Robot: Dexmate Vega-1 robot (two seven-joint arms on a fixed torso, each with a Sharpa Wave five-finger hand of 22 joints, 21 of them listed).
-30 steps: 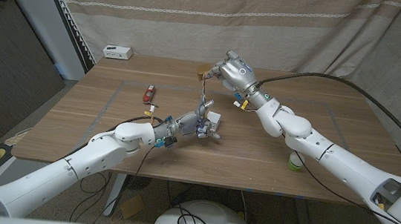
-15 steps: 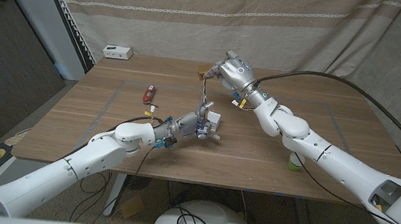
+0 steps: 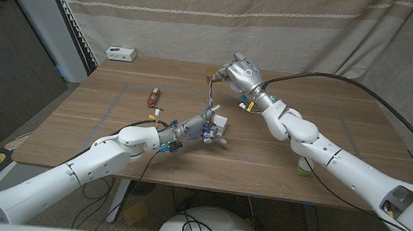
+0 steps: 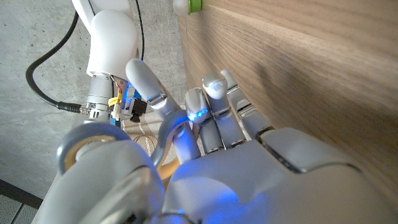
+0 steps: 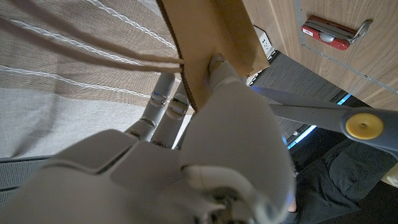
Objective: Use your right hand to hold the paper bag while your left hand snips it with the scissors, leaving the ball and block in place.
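Note:
In the head view my right hand (image 3: 238, 73) is raised over the far middle of the table, pinching a brown paper bag (image 3: 210, 75). The right wrist view shows the paper bag (image 5: 214, 34) held between the fingers (image 5: 163, 96) and thumb, its handle cords trailing off. My left hand (image 3: 199, 128) grips grey scissors (image 3: 209, 104), blades pointing up toward the bag. The scissors' blade and yellow pivot (image 5: 361, 125) lie just beside the bag's edge. A white block (image 3: 222, 122) sits by my left hand (image 4: 217, 168). A white and green ball (image 3: 305, 168) rests near the front right edge.
A red pocket tool (image 3: 154, 95) lies on the table to the left of the scissors, seen also as the red tool (image 5: 326, 33) in the right wrist view. A small white box (image 3: 121, 53) stands at the far left corner. A curtain hangs behind the table.

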